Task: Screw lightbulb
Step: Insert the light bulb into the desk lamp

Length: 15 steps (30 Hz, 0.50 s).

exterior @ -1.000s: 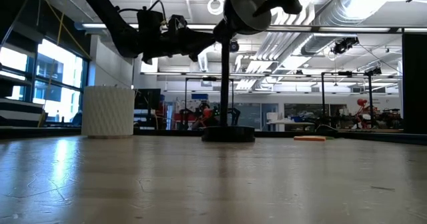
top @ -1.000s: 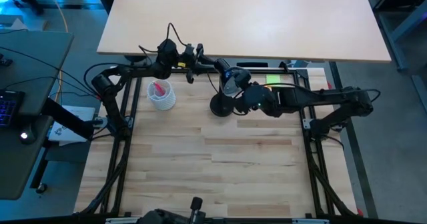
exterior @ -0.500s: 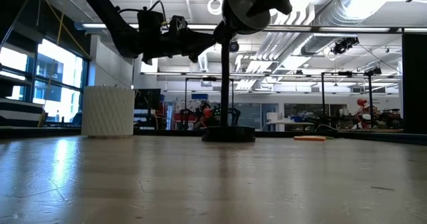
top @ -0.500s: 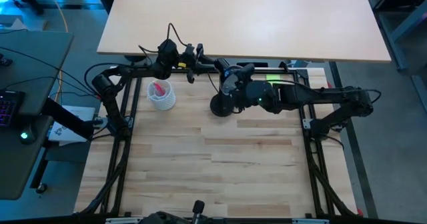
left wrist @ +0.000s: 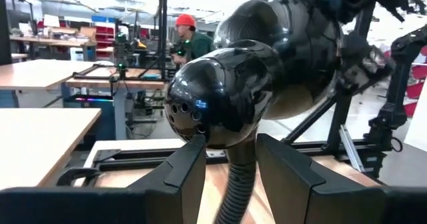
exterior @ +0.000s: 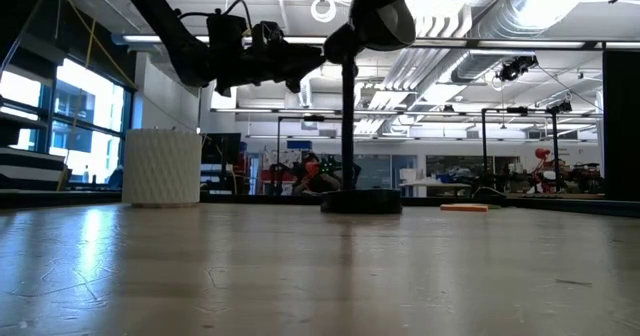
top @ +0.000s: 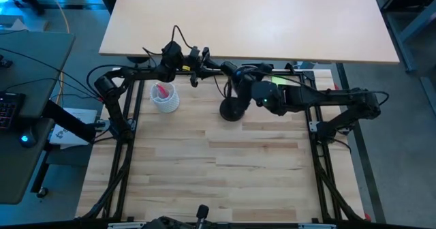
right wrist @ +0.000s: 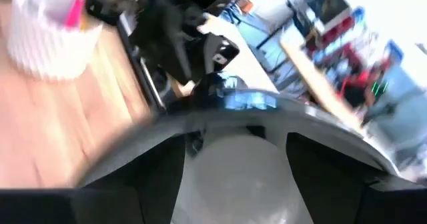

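The right pincer point(right wrist: 230, 184) stands wide, its fingers point(right wrist: 160, 184) clasping the bulb point(right wrist: 227, 164) by its white globe. The bulb's screw base is hidden, pointing away from the pincer into the lamp.

Just past the fingertips the shade rim point(right wrist: 267, 107) arcs across, so the bulb looks to be at the mouth of the shade or just inside. Whether the thread has caught cannot be seen.

Beyond the shade, facing this pincer, the left pincer point(left wrist: 233, 177) is part open just short of the neck point(left wrist: 237, 191), right under the lamp head point(left wrist: 267, 64).

Below both pincers, the base point(top: 231, 110) sits on the table. The cup point(top: 164, 97) is off beside the left arm, clear of the work.

To do the step well:
- Keep the bulb's axis straight with the socket; a tilt would likely cross the thread.
- Press in lightly and turn; let the thread draw the bulb in.
- Grip the globe only firmly enough to turn it, since it is probably fragile and smooth.
- The left pincer should hold the neck firm against the twist, or the head may swing and the base slide.
- When the wrist runs out of turn, let go, wind back, and clasp again.
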Available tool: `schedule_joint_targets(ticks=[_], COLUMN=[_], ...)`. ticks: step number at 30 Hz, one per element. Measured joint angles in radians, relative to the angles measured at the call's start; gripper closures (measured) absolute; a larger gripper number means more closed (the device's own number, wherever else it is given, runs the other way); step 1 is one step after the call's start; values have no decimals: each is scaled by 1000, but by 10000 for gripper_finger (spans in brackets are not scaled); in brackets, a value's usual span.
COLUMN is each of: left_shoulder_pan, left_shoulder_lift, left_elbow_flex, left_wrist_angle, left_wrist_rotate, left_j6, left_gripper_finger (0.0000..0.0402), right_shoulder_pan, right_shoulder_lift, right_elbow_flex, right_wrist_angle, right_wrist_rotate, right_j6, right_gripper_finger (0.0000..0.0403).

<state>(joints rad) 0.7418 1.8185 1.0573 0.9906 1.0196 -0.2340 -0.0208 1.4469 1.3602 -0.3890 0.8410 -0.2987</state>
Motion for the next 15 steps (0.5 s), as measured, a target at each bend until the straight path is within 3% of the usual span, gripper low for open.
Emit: schedule_joint_targets(ticks=[7,15], left_shoulder_pan=[-1,0], left_shoulder_lift=[0,0], left_elbow_flex=[0,0], left_wrist_angle=[9,4], left_wrist_rotate=[-7,-17], left_j6=[2,2], left_gripper_finger=[273,273], right_shoulder_pan=[0,37], right_shoulder_lift=[-1,1], right_elbow_flex=[1,0], right_wrist_angle=[15,101], right_wrist_rotate=[0,-9], right_j6=[346,206], right_gripper_finger=[144,144])
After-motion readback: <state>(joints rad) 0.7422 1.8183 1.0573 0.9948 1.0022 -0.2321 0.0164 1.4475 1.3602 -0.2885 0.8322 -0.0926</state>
